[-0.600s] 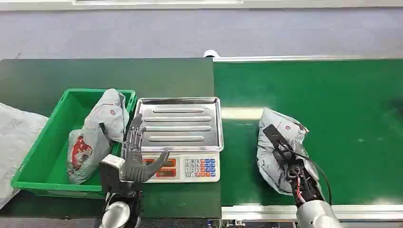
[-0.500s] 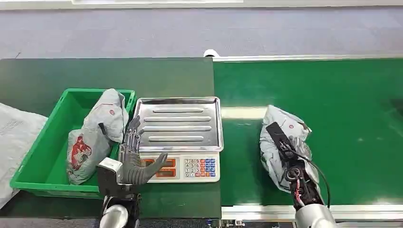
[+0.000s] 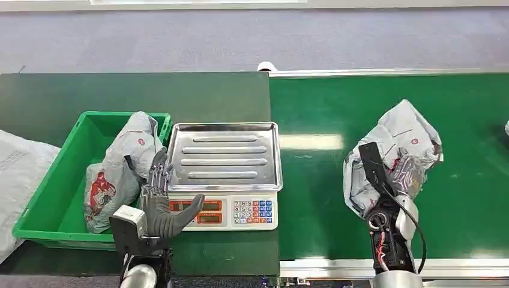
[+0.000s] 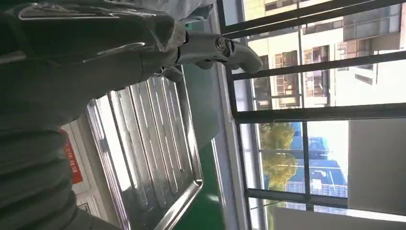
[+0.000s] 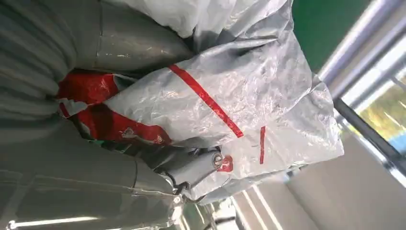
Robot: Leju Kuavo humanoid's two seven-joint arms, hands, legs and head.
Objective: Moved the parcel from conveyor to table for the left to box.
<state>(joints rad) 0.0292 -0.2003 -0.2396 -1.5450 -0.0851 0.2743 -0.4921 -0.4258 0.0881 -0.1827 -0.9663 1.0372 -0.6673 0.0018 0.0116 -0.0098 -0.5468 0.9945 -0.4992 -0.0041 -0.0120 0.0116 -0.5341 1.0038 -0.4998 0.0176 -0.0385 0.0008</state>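
A crumpled grey plastic parcel [image 3: 396,144] with red marks is lifted above the green conveyor belt [image 3: 384,108]; my right hand [image 3: 403,175] grips it from below. The right wrist view shows the same parcel [image 5: 230,96] close up, wrapped by the thumb and fingers [image 5: 191,167]. My left hand [image 3: 161,201] stands open with its fingers apart, in front of the scale [image 3: 228,210], between the scale and the green bin [image 3: 45,198]. The left wrist view shows its fingertips [image 4: 230,48] over the steel scale tray [image 4: 148,158].
The green bin at the left holds two grey parcels [image 3: 123,171]. The scale's steel tray [image 3: 225,156] sits on the dark table [image 3: 120,90]. A pale bag [image 3: 18,174] lies at the far left edge. Another pale object [image 3: 506,127] peeks in at the conveyor's right edge.
My right hand has raised the parcel off the belt and carried it farther back and right. My left hand has drifted slightly left and towards me.
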